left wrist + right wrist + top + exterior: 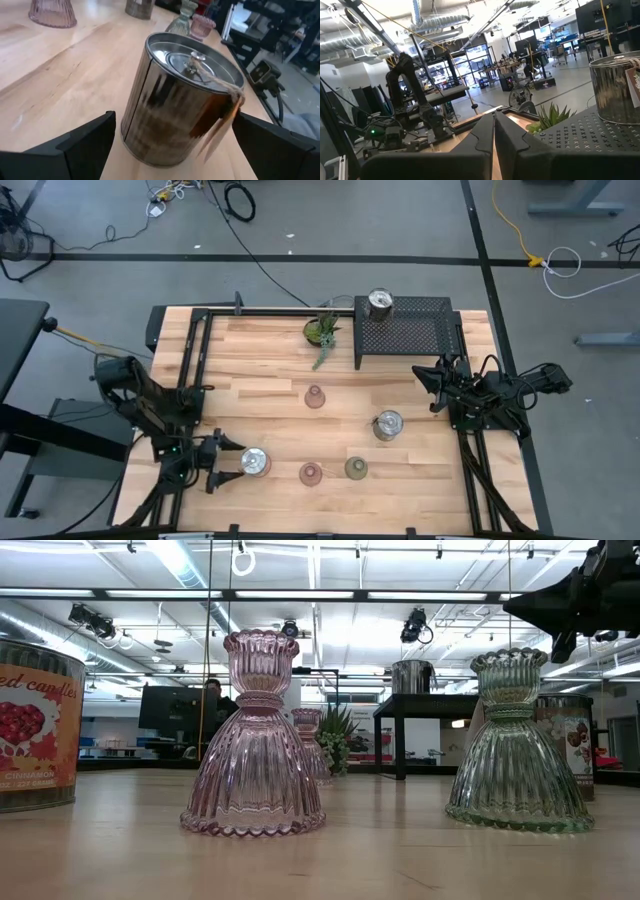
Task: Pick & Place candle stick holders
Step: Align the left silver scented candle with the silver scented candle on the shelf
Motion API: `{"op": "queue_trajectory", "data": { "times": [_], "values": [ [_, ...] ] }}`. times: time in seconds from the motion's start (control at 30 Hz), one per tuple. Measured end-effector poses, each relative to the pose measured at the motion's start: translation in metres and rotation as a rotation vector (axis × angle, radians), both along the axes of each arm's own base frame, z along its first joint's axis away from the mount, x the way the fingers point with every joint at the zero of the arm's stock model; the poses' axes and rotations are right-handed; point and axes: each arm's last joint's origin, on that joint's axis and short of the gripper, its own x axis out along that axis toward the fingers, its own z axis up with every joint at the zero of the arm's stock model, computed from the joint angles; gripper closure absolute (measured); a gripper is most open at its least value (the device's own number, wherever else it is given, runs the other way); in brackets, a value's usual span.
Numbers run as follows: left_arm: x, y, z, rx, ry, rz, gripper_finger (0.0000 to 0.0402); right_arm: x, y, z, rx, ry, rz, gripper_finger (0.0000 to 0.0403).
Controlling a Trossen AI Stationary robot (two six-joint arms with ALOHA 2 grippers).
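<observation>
A shiny silver holder with a lid, twine and a brown tag stands upright on the wooden table near its front left corner. My left gripper is open, one finger on each side of it, not touching. A second silver holder stands mid-right, and a third sits on the black mesh rack. Two pink glass holders and an olive-green one stand on their wide bases. My right gripper hangs shut above the table's right side.
A small potted plant stands beside the rack at the far edge. Black frame rails run along the table's left, far and right sides. Bare wood lies between the holders in the middle.
</observation>
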Motion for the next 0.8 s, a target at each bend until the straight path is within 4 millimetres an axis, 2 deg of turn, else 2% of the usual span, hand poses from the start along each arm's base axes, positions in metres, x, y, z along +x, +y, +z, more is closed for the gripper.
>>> {"op": "queue_trajectory", "data": {
  "times": [0.3,0.8],
  "values": [
    [0.015,-0.005,-0.003,0.028,-0.002,0.054,0.0001,0.0,0.0,0.0,-0.001,0.0,0.0,0.0385],
    [0.044,-0.017,0.01,0.076,-0.012,0.117,0.0001,0.0,0.0,-0.001,-0.003,0.007,0.001,0.0385]
  ]
}}
